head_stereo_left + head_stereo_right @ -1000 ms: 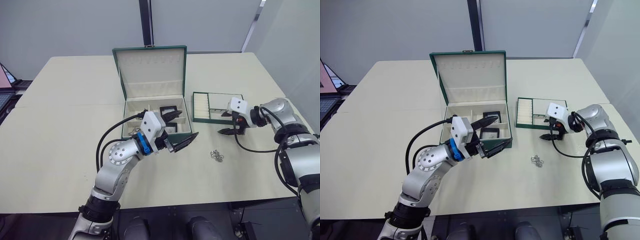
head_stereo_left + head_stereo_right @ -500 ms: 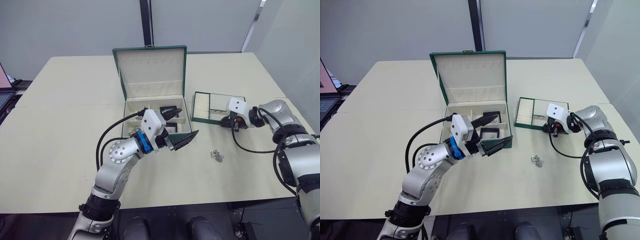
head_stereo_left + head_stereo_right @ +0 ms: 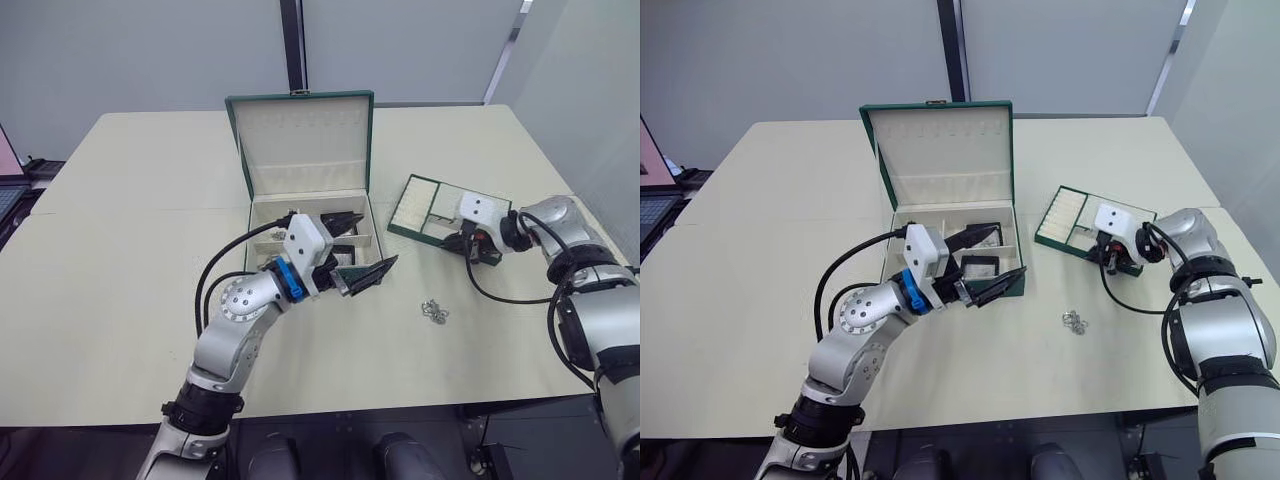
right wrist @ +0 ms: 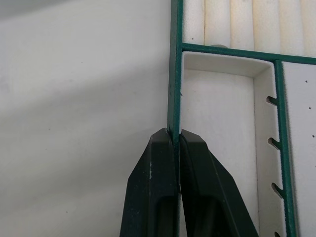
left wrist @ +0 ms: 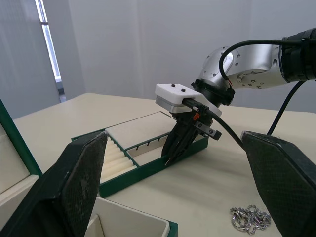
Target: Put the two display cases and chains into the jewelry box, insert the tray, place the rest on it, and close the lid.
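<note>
The dark green jewelry box (image 3: 251, 232) stands open mid-table, its lid (image 3: 305, 140) upright behind it. Two black-framed display cases (image 3: 985, 232) (image 3: 980, 265) lie in its right compartments. My left gripper (image 3: 378, 238) hangs open just above the box's front right corner, holding nothing. To the right, the tray (image 3: 412, 205) sits turned at an angle. My right gripper (image 3: 478, 250) is shut on its near green rim (image 4: 174, 74), one finger on each side. A small cluster of chains (image 3: 434, 312) lies on the table in front of the tray and also shows in the left wrist view (image 5: 251, 217).
A laptop (image 3: 8, 160) sits at the table's far left edge. The cream table (image 3: 120, 260) stretches wide to the left of the box. The table's right edge runs close behind my right arm.
My right gripper closed onto the tray's rim, and the tray swung round from square to angled, shifting slightly away from the box. The left gripper stayed open and barely moved.
</note>
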Controlling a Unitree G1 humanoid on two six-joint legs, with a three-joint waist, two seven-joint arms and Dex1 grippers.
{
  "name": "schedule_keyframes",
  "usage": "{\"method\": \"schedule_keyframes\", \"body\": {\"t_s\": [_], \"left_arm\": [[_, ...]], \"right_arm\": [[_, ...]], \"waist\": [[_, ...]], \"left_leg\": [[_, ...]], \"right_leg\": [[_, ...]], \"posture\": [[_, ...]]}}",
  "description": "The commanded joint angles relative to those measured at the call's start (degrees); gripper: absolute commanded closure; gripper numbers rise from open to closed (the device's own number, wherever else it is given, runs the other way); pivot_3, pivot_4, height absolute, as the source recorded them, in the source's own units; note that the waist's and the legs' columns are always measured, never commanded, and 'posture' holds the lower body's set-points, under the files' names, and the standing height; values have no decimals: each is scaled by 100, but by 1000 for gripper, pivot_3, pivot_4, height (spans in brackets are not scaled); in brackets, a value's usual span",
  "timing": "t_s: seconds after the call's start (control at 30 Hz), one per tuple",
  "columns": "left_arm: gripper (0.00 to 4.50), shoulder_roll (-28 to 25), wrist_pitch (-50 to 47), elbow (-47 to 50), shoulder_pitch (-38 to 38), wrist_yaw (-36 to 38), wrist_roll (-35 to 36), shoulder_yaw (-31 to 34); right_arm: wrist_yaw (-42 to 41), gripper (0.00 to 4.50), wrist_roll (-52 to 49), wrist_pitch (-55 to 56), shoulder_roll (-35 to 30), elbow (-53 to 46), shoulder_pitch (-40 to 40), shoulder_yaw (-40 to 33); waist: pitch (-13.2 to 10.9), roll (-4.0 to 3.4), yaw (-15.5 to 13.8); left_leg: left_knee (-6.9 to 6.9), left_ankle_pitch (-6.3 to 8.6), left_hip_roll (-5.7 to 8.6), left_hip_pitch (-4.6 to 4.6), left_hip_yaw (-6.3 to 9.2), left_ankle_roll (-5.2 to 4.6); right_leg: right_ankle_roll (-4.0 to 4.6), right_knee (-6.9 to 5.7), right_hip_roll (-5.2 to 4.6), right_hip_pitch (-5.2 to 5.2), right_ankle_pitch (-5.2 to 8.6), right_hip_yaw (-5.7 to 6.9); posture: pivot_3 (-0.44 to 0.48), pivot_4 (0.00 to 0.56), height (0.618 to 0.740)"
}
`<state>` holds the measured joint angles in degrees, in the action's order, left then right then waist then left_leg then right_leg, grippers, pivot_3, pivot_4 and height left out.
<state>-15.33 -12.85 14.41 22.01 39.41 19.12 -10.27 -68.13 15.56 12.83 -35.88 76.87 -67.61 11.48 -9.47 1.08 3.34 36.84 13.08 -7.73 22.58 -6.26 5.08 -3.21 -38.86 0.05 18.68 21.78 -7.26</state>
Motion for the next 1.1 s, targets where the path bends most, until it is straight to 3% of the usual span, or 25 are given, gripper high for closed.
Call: {"method": "schedule_keyframes", "body": {"t_s": [0.03, 0.3, 0.53, 0.63, 0.83, 1.0, 1.1], "left_arm": [[0, 50, 159, -17, 185, 133, 23, -28], [0, -25, 222, 75, 129, 126, 53, 153], [0, -601, -259, 1002, -859, -160, 388, 964], [0, -883, -511, 1454, -1408, -254, 617, 1392], [0, -1205, -778, 2388, -2993, -408, 1084, 2335], [0, -1159, -604, 2518, -3804, -416, 1144, 2683], [0, -1022, -535, 2464, -3884, -556, 1306, 2966]], "right_arm": [[-172, 4493, -116, -39, -283, -130, -286, -194], [-1083, 4493, -388, -14, -727, -356, -489, -430], [-2362, 4493, -822, -223, -1092, -1175, -452, -519], [-2437, 4493, -1491, -672, -1301, -2190, -90, -130], [-2437, 4493, -3217, -2535, -1955, -5376, 901, 357], [-2249, 4493, -3397, -3394, -1622, -6592, 1059, 302], [-2019, 4493, -3154, -3267, -1337, -7106, 1152, 457]], "waist": [[-2, -4, -1], [-12, -19, -5], [-24, -40, 40], [-25, -40, 31], [-28, -40, -11], [-28, -38, -7], [-28, -35, -8]], "left_leg": [[0, 0, 0, 0, 0, 0], [-1, 0, 0, 0, -1, 0], [-6, 0, -1, 0, -3, 0], [-7, 0, -2, 0, 0, 0], [-12, 2, 2, 10, 5, 0], [-36, 3, 2, 5, 15, -2], [-37, 3, 2, 1, 16, -2]], "right_leg": [[0, 0, 0, 0, 0, -1], [0, 3, 0, 0, 0, -1], [-1, 5, 1, 4, 0, -7], [-1, 5, 1, 3, 0, -5], [-1, 17, -9, 2, 1, 0], [-1, 18, -8, -2, 0, 4], [-1, 18, -8, -4, 0, 5]], "posture": [[0, 150, 740], [0, 150, 740], [0, 150, 740], [0, 150, 740], [0, 150, 740], [0, 150, 740], [0, 150, 740]]}}
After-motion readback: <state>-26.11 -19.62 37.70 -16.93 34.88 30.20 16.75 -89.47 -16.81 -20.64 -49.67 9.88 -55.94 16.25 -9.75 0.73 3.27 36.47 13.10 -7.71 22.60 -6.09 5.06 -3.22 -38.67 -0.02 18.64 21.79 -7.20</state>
